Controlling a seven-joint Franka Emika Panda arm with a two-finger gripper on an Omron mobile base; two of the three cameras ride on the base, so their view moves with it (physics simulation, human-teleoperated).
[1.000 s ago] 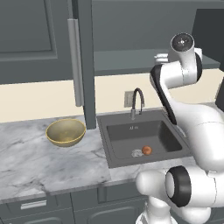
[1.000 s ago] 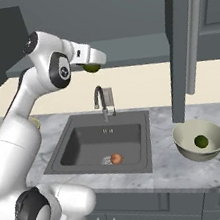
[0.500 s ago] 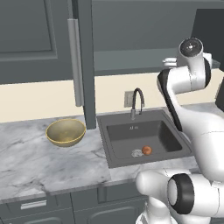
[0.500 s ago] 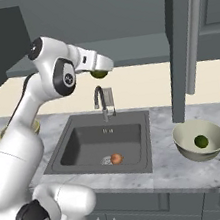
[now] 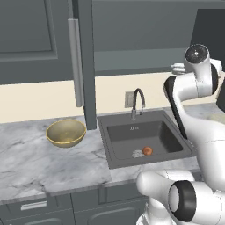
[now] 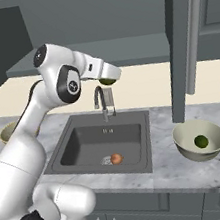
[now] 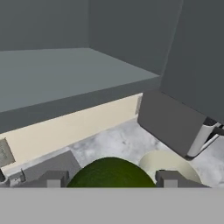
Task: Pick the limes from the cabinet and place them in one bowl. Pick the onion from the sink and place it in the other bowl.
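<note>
Tool [image 6: 108, 79]: gripping a lime [image 6: 107, 80] above the sink [image 6: 100, 145].
Risk: lime slipping free while travelling to the cream bowl [image 6: 200, 140], dropping into the sink.

One dark green lime [image 6: 108, 80] is up in the air above the sink [image 6: 101, 143], held between the jaws. The other lime [image 6: 201, 141] lies inside the cream bowl [image 6: 185, 147] at the desk's right end, below the open cabinet [image 6: 117, 19] door. The orange-red onion [image 6: 116, 158] rests on the sink floor beside the drain. The golden-tan bowl [image 5: 66, 132] stands upright left of the sink.
</note>
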